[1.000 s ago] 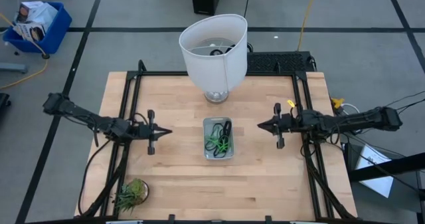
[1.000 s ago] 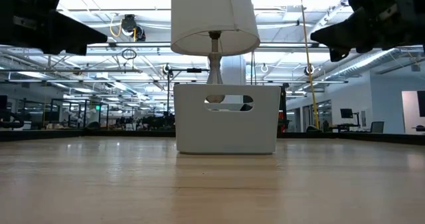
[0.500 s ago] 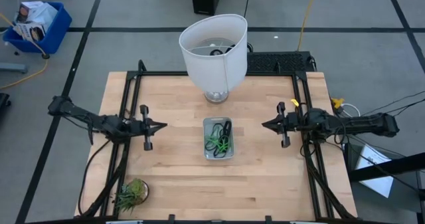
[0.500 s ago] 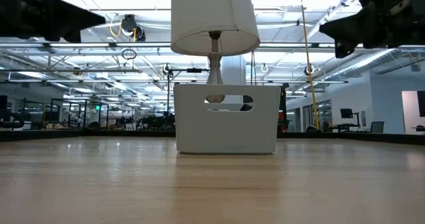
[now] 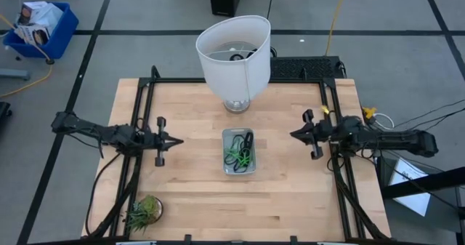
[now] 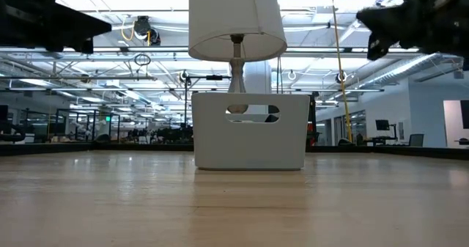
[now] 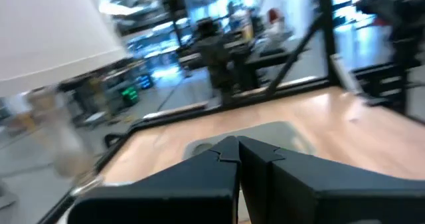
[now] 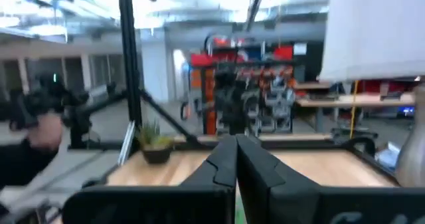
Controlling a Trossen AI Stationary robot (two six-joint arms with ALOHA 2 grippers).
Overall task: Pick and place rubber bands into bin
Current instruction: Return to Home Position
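The bin (image 5: 239,169) is a clear pale tray in the middle of the table. The rubber bands (image 5: 238,150), light green and dark, lie tangled inside it. In the low view the bin (image 6: 249,133) shows as a pale box under the lamp. My left gripper (image 5: 179,140) is shut and empty, above the table left of the bin; its fingertips meet in the left wrist view (image 7: 237,146). My right gripper (image 5: 293,135) is shut and empty, right of the bin; its fingertips meet in the right wrist view (image 8: 236,144).
A white lampshade (image 5: 233,56) on its base stands behind the bin at the table's far edge. A spiky green plant (image 5: 143,211) sits at the near left corner. Black frame rails (image 5: 142,114) run along both sides. A blue crate (image 5: 38,27) stands on the floor.
Both arms have drawn back from the bin: my left gripper toward the table's left edge, my right gripper toward the right edge. Both have stayed shut and empty. The bin and the bands have not moved.
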